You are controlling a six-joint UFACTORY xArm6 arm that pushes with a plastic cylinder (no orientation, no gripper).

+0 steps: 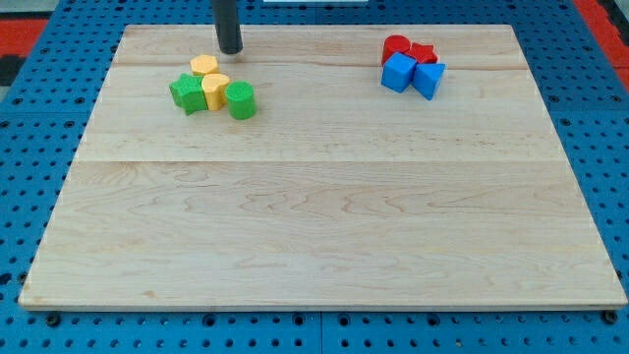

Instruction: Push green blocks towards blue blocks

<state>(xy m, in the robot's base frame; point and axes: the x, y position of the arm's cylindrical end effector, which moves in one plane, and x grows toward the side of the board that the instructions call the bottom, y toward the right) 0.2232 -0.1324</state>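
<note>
Two green blocks sit just below the rod's tip near the board's top-left: a green star block down and to the view's left of it, a green cylinder almost straight below. Two yellow blocks, one nearest the tip and one between the greens, crowd them. The rod carries no claw, only a bare tip touching nothing. Far to the tip's right lie a blue cube and a blue wedge-like block, with two red blocks behind. A clean push likely means circling to the greens' left side first, clear of the yellows. Open wood lies between the groups; the top edge runs close behind the tip.
</note>
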